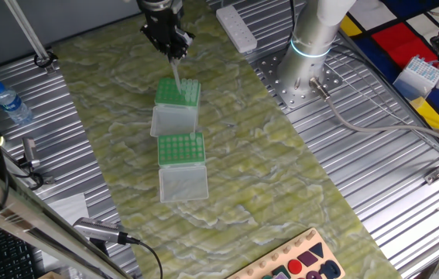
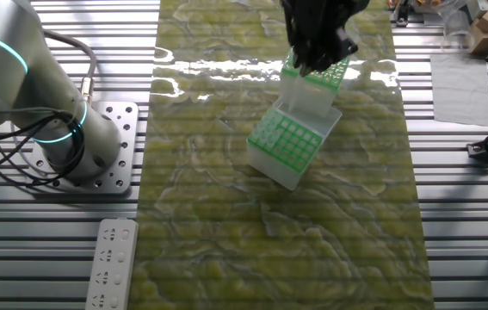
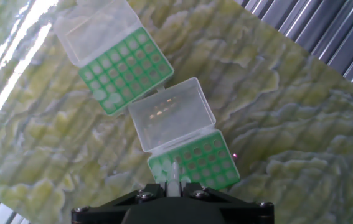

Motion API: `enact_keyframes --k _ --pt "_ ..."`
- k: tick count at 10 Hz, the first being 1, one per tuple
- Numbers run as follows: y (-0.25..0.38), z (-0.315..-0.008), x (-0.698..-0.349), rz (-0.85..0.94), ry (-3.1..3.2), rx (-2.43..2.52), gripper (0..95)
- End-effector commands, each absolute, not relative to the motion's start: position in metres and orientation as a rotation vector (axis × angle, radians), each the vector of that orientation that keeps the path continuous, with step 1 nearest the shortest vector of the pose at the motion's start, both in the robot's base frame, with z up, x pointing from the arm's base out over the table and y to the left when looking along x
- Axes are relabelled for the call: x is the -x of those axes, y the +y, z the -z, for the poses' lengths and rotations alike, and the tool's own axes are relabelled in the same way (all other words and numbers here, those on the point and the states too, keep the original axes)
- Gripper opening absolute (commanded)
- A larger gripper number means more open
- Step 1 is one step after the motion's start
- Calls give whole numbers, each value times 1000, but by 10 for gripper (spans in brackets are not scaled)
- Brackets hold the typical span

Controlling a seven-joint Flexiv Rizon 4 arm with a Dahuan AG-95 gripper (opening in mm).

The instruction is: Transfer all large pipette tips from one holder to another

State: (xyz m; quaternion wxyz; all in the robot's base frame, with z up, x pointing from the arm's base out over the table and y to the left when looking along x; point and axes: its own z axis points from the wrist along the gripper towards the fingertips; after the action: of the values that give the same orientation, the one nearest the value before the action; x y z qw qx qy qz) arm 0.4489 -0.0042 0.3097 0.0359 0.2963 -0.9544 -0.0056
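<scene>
Green-topped near box [image 1: 181, 148]: stands mid-mat with its clear lid [image 1: 183, 184] folded open toward the near edge; bare mat on both flanks.
Mat [image 1: 281, 194]: yellow-green and marbled, running diagonally across the ribbed metal table [image 1: 374, 178]; wide free strips lie left and right of the two boxes.
Far box [image 1: 178, 93]: sits just behind the near one, its own open lid [image 1: 174, 120] lying between the two green grids, so the pair forms one line.
Pipette tip [image 1: 176, 75]: a slim whitish cone, upright, point down, just above the far box's grid near one edge; contact with a hole cannot be told.
Gripper [image 1: 174, 50]: directly over the far box, fingers narrow and pinching the tip's upper end; in the hand view the tip [image 3: 175, 173] rises between the black fingers.
Beyond: white power strip [image 1: 237, 29] at the mat's far edge, arm base [image 1: 312, 46] to its right.
</scene>
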Motion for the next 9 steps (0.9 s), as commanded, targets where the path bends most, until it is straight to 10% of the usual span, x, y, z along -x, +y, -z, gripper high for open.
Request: enact_keyframes --k 1,9 --pt "-6 -305 -448 20 -2932 -917 0" --pt "-18 -289 -437 13 -2936 -956 0"
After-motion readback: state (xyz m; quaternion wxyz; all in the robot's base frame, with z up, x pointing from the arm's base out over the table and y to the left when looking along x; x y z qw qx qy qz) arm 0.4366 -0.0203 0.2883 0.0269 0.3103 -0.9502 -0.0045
